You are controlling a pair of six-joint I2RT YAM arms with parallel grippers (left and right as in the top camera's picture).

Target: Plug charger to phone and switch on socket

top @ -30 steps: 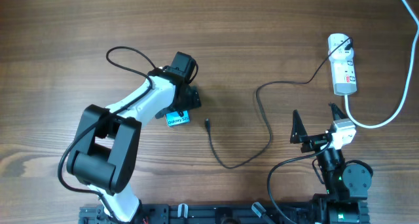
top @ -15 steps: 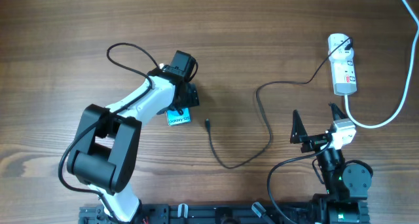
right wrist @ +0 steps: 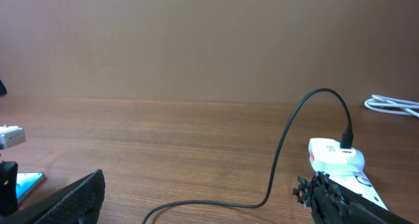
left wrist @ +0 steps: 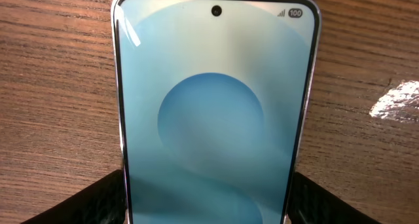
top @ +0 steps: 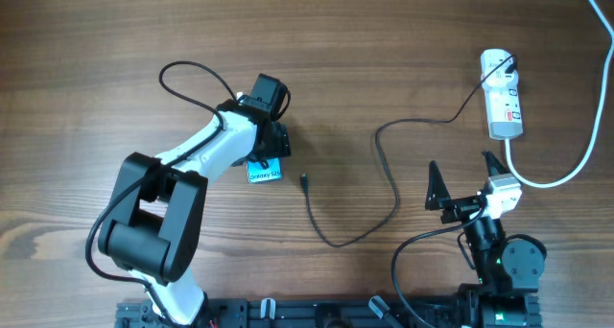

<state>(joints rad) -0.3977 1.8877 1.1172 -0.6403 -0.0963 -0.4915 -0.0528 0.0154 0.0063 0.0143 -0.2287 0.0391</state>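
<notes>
The phone (top: pixel 263 173) lies flat on the wooden table, its turquoise screen (left wrist: pixel 213 106) filling the left wrist view. My left gripper (top: pixel 266 161) reaches down over it, and both black fingers (left wrist: pixel 91 201) press against the phone's long edges, shut on it. The charger's thin black cable (top: pixel 387 170) loops across the middle of the table, its small plug tip (top: pixel 303 182) lying free just right of the phone. Its black plug (top: pixel 508 76) sits in the white socket (top: pixel 503 103) at the far right. My right gripper (top: pixel 460 167) stands open near the table's front, below the socket, holding nothing.
A thick white cord (top: pixel 576 165) runs from the socket toward the right edge and up to the far corner. In the right wrist view the socket (right wrist: pixel 337 155) stands just beyond my right finger, with the black cable (right wrist: pixel 281 152) curving across the wood.
My left gripper's fingers have closed in against the phone's sides, and the phone has shifted slightly to the right. The right arm has not moved.
</notes>
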